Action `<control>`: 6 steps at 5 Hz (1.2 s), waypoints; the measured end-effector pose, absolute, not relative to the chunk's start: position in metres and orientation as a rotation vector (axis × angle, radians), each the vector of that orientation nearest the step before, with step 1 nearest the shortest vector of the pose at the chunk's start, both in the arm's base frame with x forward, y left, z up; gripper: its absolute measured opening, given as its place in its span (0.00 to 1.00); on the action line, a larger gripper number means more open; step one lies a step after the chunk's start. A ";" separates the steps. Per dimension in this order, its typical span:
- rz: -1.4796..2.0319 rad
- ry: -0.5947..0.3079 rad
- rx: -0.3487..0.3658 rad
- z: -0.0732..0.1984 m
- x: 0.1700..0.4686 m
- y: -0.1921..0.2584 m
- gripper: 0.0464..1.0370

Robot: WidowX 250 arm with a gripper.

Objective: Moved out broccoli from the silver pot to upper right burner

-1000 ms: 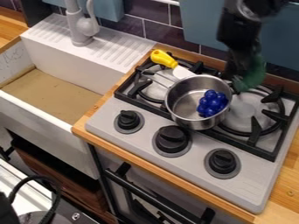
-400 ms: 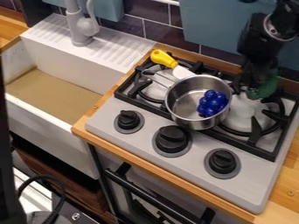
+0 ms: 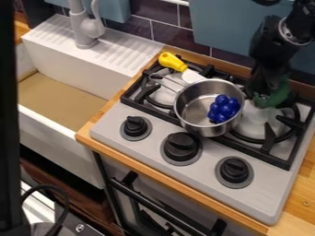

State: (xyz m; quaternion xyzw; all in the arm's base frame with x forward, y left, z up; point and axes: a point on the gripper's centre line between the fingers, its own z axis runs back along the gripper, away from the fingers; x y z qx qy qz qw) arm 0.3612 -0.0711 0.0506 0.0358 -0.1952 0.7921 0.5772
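Nearest, a black cable (image 3: 61, 207) loops at the lower left, and beside it a black oven handle (image 3: 157, 203) slants below the wooden counter edge (image 3: 157, 176). Three black knobs (image 3: 181, 145) run along the front of the gray stove (image 3: 203, 159). Behind them the silver pot (image 3: 188, 117) sits across the middle of the black grates, with a bunch of blue grapes (image 3: 223, 109) inside, toward its right wall. The broccoli (image 3: 280, 94) is out of the pot, over the back part of the right burner (image 3: 255, 123), and the black gripper (image 3: 261, 94), pointing down, is closed on it. To the left, a yellow-handled knife (image 3: 172, 61) lies behind the pot. The white sink (image 3: 80, 76) stands left of the stove, with a gray tap (image 3: 83, 27) at its back; dark tiles (image 3: 178, 39) line the wall
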 end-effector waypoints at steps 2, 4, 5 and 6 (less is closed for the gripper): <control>1.847 -0.440 0.148 0.051 0.359 -0.070 0.60; 1.846 -0.410 0.185 0.051 0.357 -0.071 0.96; 1.849 -0.374 0.192 0.052 0.358 -0.066 0.96; 1.823 -0.321 0.153 0.069 0.359 -0.061 0.96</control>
